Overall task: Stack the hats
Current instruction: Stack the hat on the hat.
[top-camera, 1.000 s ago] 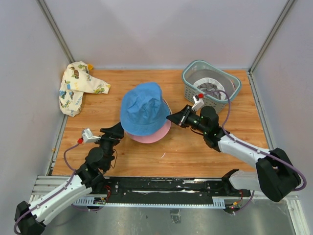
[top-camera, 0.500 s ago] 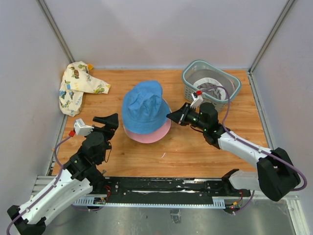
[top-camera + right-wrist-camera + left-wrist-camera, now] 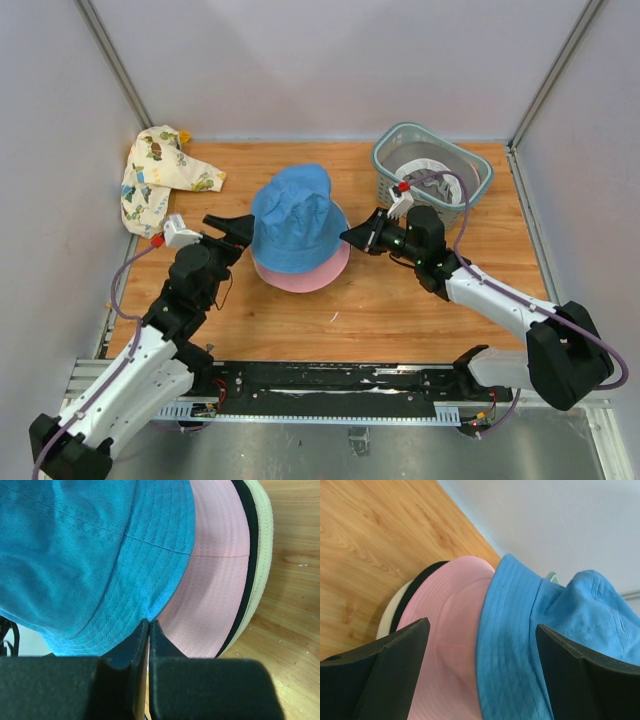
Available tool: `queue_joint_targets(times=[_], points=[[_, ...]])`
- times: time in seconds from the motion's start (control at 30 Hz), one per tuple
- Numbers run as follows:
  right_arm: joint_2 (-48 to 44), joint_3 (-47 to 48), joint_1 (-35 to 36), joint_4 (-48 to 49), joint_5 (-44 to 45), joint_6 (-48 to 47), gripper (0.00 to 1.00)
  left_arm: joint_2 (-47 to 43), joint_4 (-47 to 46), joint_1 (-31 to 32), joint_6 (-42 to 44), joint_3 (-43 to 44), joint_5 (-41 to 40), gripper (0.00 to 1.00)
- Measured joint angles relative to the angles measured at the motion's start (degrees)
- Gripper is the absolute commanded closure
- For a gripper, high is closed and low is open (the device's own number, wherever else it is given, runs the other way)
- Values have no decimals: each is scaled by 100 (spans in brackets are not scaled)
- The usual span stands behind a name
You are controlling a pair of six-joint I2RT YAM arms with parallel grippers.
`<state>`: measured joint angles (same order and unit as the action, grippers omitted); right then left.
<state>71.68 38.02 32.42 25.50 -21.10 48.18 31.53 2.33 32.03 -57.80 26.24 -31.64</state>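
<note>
Left pincer [image 3: 243,232]: jaws wide apart, stack directly ahead. Right pincer [image 3: 346,237]: jaws together, tips at brim edge of blue hat [image 3: 292,220]. Between the two pincers, on surface [image 3: 380,310]: one stack, four hats. Order from top: blue hat, pink hat [image 3: 305,278], black hat [image 3: 252,535], cream hat [image 3: 266,535]. Behind right pincer: one basket [image 3: 383,170], grey fabric [image 3: 432,182] inside. Beyond left pincer, well apart: one patterned cloth [image 3: 155,180].

Bare table [image 3: 360,310] lies before the hat stack [image 3: 295,225]; the basket [image 3: 392,187] blocks the far right.
</note>
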Motion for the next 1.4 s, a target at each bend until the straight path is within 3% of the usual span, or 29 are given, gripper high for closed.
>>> queue_joint_targets(times=[0.1, 0.3, 0.57, 0.7, 1.07, 1.3, 1.4], points=[[0, 74, 0, -74, -15, -68, 99, 546, -289, -758, 85, 205, 1032, 9], [-2, 157, 0, -184, -42, -177, 99, 726, -992, -2173, -2, 63, 2992, 11], [-2, 168, 0, -188, -61, -208, 100, 1552, -2570, -2516, -385, -426, 4800, 14], [2, 177, 0, -195, -94, -221, 99, 1799, -3016, -2522, -424, -450, 5206, 18], [39, 201, 0, -229, -138, -280, 99, 1823, -3578, -2712, -444, -566, 5578, 49], [42, 264, 0, -326, -138, -330, 100, 1825, -3674, -2787, -457, -708, 5619, 87], [42, 267, 0, -358, -138, -352, 100, 1799, -3672, -2828, -435, -728, 5602, 90]])
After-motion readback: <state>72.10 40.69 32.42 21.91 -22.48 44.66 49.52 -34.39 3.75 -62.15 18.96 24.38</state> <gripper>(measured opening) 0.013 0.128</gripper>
